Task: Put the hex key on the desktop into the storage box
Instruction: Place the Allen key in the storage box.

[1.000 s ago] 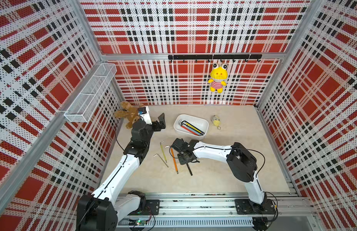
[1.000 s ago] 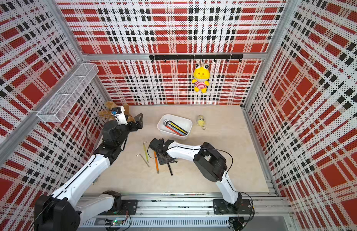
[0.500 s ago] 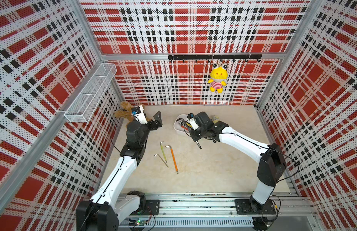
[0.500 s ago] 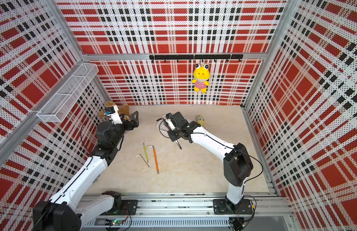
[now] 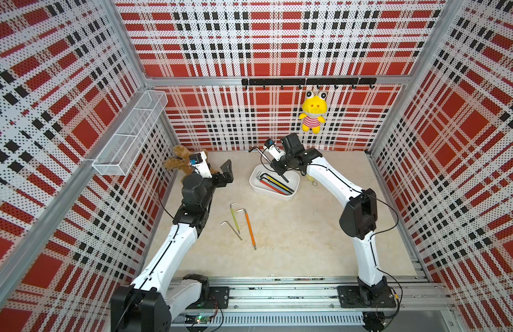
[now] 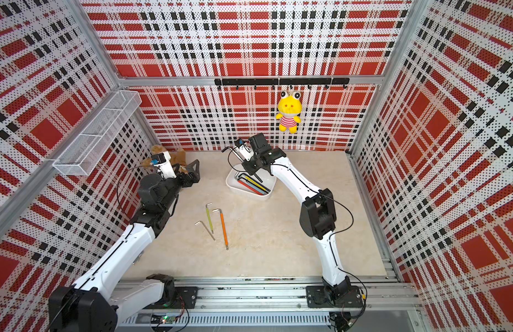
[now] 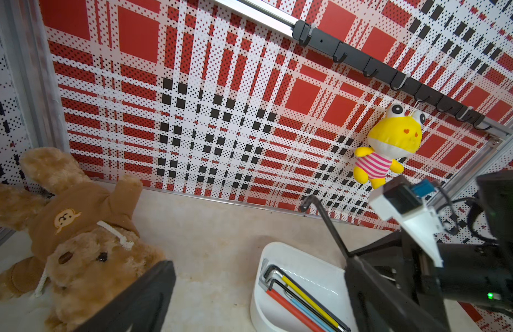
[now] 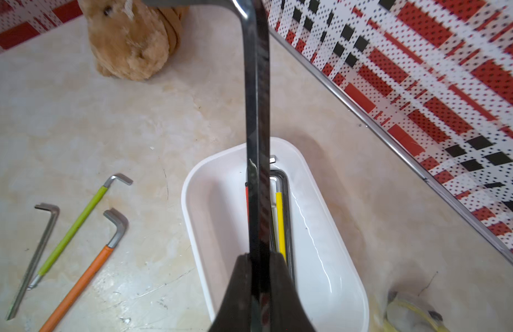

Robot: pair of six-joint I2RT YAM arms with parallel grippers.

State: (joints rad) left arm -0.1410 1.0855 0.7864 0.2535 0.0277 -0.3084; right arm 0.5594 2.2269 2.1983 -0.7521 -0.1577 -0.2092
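- A long black L-shaped steel hex key is clamped in the right tool and held tilted above the shallow white plastic storage box.
- Inside the box lie yellow, red and blue sleeved keys.
- A green-sleeved key, an orange-sleeved key and a bare silver key lie on the cream marbled surface, robot-side of the box.
- The left tool, beside the box, gapes open and is empty.

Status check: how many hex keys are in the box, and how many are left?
Done: several hex keys lie in the storage box. In hand: the right gripper holds a black hex key above the box. Remaining: the silver hex key, green hex key and orange hex key on the desktop.
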